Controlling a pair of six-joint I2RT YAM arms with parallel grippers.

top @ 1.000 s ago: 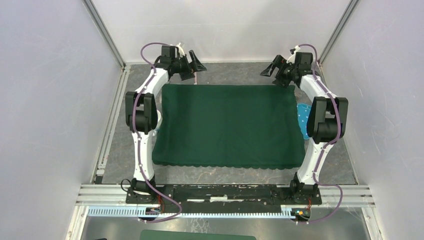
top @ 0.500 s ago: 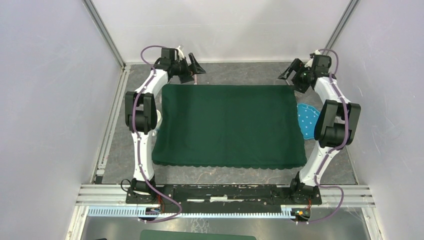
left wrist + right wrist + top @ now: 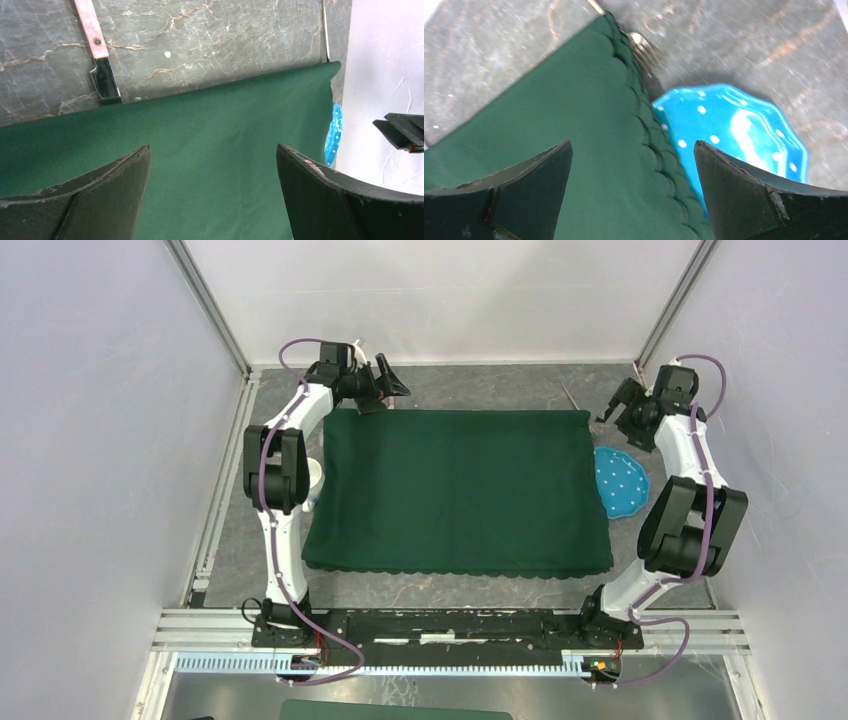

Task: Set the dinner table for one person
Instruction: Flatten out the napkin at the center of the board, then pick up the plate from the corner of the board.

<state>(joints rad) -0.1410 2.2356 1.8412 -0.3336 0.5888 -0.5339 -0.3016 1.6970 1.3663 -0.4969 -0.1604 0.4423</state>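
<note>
The dinner table (image 3: 480,380) is dark-grey stone-look with reddish veins. A dark green scallop-edged cloth (image 3: 460,490) lies spread over its middle. A blue white-dotted plate (image 3: 620,483) sits at the cloth's right edge, partly under it; it also shows in the right wrist view (image 3: 734,130). My left gripper (image 3: 388,390) is open and empty above the cloth's far left corner (image 3: 212,147). My right gripper (image 3: 613,405) is open and empty above the cloth's far right corner and the plate (image 3: 633,142). A pink-handled knife (image 3: 95,30) lies by the far edge, its blade tip under the cloth.
A metal utensil (image 3: 644,47) pokes out from under the cloth's far right corner; it shows as a thin line in the top view (image 3: 572,395). A white cup-like item (image 3: 313,480) stands left of the cloth behind the left arm. Walls enclose the table on three sides.
My right arm has swung rightward from the cloth's far right corner towards the right wall, uncovering more of the blue plate. The left gripper has hardly shifted. The cloth lies as before.
</note>
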